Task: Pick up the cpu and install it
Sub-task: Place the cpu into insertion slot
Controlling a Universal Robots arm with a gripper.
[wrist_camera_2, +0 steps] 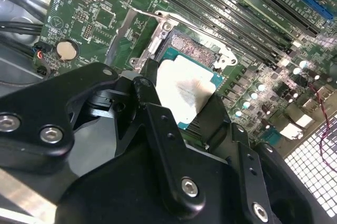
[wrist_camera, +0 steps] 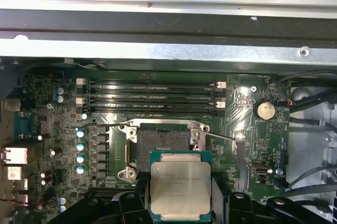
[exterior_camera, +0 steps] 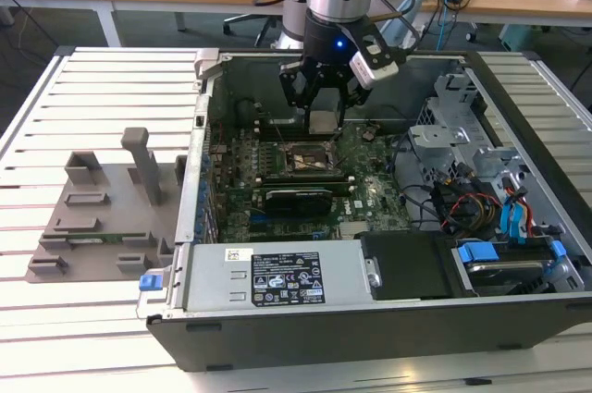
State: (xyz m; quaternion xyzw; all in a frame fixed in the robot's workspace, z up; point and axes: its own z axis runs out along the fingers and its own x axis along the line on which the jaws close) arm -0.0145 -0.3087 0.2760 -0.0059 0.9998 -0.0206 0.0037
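Clamping the cpu (wrist_camera: pixel 180 191) flat by 2 opposite edges, the gripper (exterior_camera: pixel 322 116) hangs just above the open socket (wrist_camera: pixel 161 145), not touching it.

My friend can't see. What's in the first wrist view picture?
The gripper holds the cpu, a silvery square chip, close to the open socket on a green motherboard. Long dark memory slots run beside the socket.

The cpu (wrist_camera: pixel 180 190) between the jaws, close to the open socket (wrist_camera: pixel 160 147).
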